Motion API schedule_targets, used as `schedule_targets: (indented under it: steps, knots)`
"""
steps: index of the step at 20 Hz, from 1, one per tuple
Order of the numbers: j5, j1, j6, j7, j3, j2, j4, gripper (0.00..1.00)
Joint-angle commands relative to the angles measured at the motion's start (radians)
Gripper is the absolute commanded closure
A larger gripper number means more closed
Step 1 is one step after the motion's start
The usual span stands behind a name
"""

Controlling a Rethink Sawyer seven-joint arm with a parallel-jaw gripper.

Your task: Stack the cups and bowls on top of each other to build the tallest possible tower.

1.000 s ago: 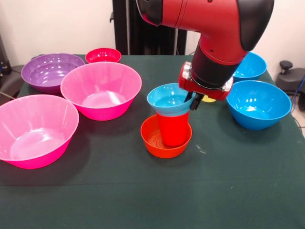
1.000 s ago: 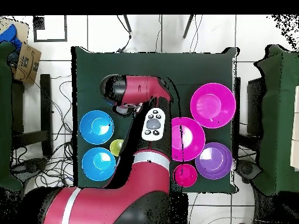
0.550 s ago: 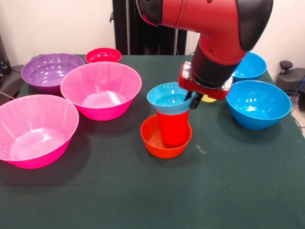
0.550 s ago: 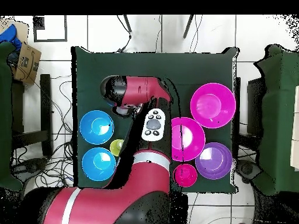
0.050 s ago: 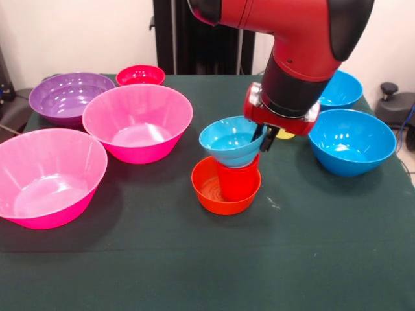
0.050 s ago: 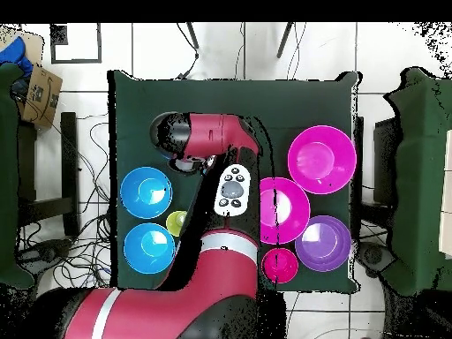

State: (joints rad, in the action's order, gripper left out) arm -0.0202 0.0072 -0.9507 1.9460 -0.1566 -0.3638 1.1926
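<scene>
Arm (image 5: 292, 58) hides most of yellow cup (image 5: 283, 134)

You see glossy smooth plastic in the large pink bowl (image 5: 48, 176), the small light-blue bowl (image 5: 230, 140), matt dark-green cloth on the table (image 5: 194, 259), the shiny red arm shell (image 5: 285, 19).

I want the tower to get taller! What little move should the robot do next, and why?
Probably set the bowl level on the red cup, then let go and lift straight up. The small light-blue bowl is held just over the red cup, which stands in the small orange bowl, and the gripper is at the bowl's rim. The bowl looks slightly tilted, so go gently.
</scene>
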Motion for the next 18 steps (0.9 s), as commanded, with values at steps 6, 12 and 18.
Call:
schedule_targets:
  steps: [6,12,18]
  knots:
    - [-0.025,-0.017,0.112,-0.018,0.120,-0.011,0.031,1.00]
    - [-0.078,0.010,0.011,-0.037,0.066,0.017,-0.007,1.00]
    - [-0.107,0.022,-0.083,-0.064,0.034,0.035,-0.040,1.00]
